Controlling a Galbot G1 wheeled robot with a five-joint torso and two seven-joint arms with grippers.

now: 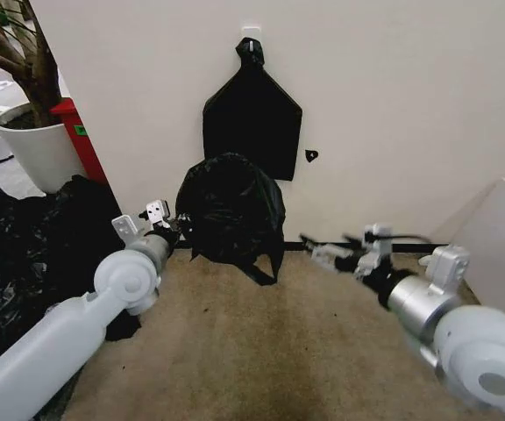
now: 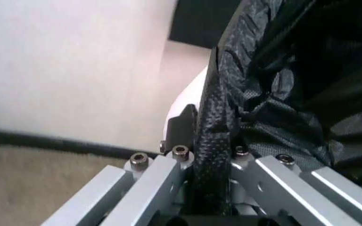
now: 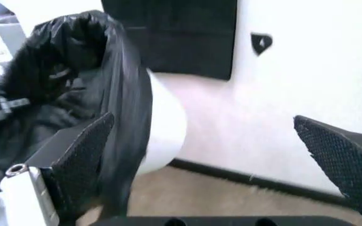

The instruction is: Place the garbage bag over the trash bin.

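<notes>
Two grippers flank the bag (image 1: pixel 231 206), which already sits draped over the bin (image 3: pixel 165 129) on the carpet (image 1: pixel 261 342) at the foot of the far wall (image 1: pixel 393 96); you are, by the look of it, in the fitting step, with the plastic on top but not yet drawn evenly down. Your left gripper (image 1: pixel 167 226) is at the bag's left edge, and its wrist view shows the jaws closed on a fold of the black film, the textured pad (image 2: pixel 212 141) pressed against it. Your right gripper (image 1: pixel 323 253) stands apart from the bag on the right, jaws spread wide, one pad (image 3: pixel 83 157) near the plastic and nothing between them. The bag is thin, glossy and heavily wrinkled, bunched high over the bin's top, with a loose tail hanging toward the carpet at the near right. On the right side the white wall of the bin is bare below the film, so the cover is uneven. Next, you would probably need the right gripper to reach in and take the bag's edge on that side, then pull it down past the rim while the left keeps its hold; the film looks slippery and easy to tear. Behind it a flat black bundle (image 1: pixel 252 118) hangs on the wall.
</notes>
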